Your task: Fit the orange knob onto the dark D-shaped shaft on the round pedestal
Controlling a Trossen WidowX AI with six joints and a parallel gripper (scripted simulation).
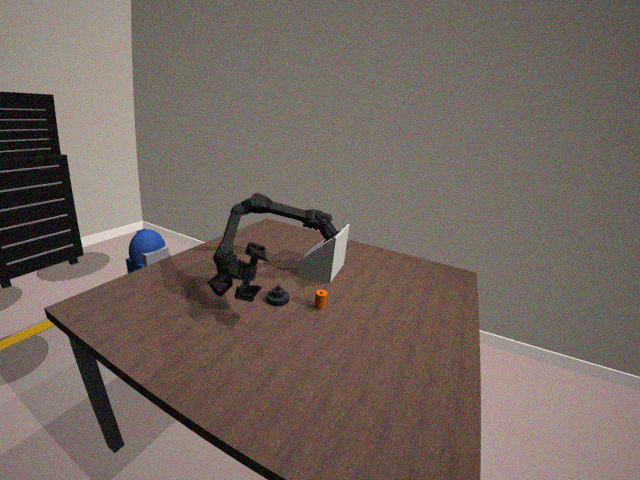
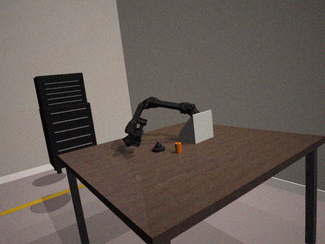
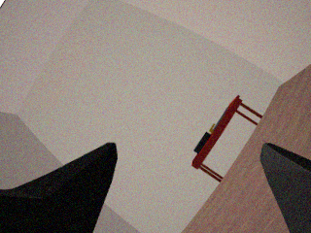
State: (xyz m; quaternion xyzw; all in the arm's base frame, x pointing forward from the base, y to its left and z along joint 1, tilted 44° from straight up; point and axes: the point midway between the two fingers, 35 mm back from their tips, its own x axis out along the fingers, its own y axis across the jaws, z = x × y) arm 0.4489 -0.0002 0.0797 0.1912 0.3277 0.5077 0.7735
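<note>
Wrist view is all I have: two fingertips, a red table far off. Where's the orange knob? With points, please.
Observer: Orange knob (image 1: pixel 321 300) (image 2: pixel 178 148) is standing upright on the brown table (image 1: pixel 361 356) (image 2: pixel 199 170).
Operator: Anything on the shaft?
Observer: No, the dark shaft (image 1: pixel 278 288) (image 2: pixel 158 143) is bare.
Operator: And where am I relative to the pedestal?
Observer: In both outside views, the round pedestal (image 1: pixel 277 299) (image 2: pixel 158 149) appears between your open gripper (image 1: pixel 233 290) (image 2: pixel 131 144) (image 3: pixel 189 150) and the knob.
</note>
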